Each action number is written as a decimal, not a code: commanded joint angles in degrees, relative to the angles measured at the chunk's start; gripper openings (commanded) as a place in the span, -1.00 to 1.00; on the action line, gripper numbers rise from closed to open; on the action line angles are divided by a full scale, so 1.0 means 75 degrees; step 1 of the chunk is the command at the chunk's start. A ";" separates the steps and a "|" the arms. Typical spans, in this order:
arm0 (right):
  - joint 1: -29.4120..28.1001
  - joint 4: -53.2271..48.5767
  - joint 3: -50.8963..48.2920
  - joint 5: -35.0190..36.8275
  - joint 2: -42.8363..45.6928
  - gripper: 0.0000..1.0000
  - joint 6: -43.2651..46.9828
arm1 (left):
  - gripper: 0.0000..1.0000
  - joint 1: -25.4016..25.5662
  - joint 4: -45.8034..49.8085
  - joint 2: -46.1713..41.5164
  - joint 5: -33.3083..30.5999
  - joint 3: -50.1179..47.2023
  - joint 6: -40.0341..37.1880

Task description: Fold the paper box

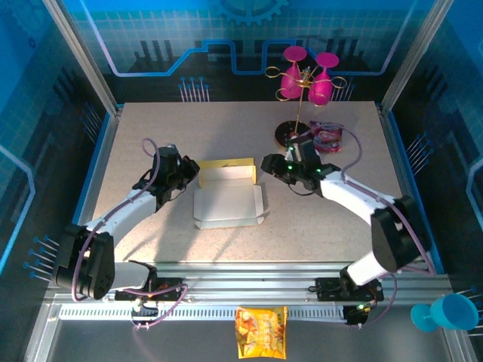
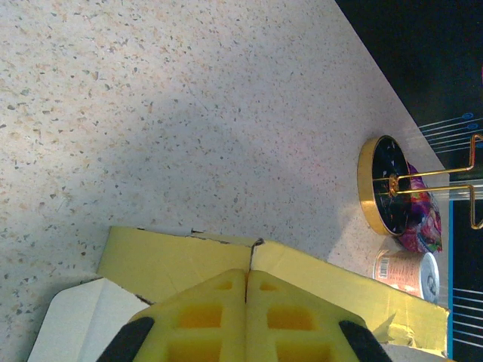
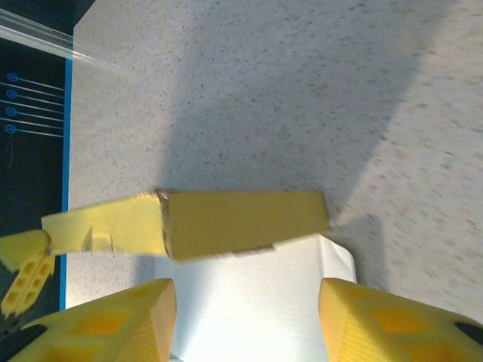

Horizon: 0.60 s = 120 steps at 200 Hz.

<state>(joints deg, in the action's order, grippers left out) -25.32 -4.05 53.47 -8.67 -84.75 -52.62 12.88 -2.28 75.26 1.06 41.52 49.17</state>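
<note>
Spreading across the top view, the speckled table (image 1: 151, 143) carries the paper box (image 1: 226, 202) at its centre, white inside up, with a golden-yellow flap along its 12 o'clock edge. The right gripper (image 1: 267, 164) sits at the box's 2 o'clock, jaws well apart and gripping nothing. The left gripper (image 1: 193, 169), at 10 o'clock, has its jaws pressed together and empty, tips just beside the flap's end.

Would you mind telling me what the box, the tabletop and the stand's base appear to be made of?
The box looks like thin matte paperboard: yellow outside, white inside, with creased flaps and raw cut edges. The tabletop is speckled beige, stone or a laminate imitating it, matte. The stand base is a dark glossy disc with a gold rim, probably metal.
</note>
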 commanded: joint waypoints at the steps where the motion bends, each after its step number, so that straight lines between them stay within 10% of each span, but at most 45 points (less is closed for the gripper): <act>1: 0.0134 0.0128 -0.1016 -0.0147 0.0780 0.09 -0.0770 | -1.00 0.0082 0.0848 -0.0120 -0.0117 -0.0332 -0.0017; 120: -0.1342 0.3287 -0.3400 -0.0817 -0.0694 -0.28 -0.3453 | -1.00 0.0102 0.1265 0.0195 -0.0175 0.0057 -0.0066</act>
<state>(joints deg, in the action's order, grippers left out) -32.51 12.10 29.58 -13.26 -87.00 -73.28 13.26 -0.30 74.96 0.62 42.13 49.15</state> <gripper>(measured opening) 0.366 0.046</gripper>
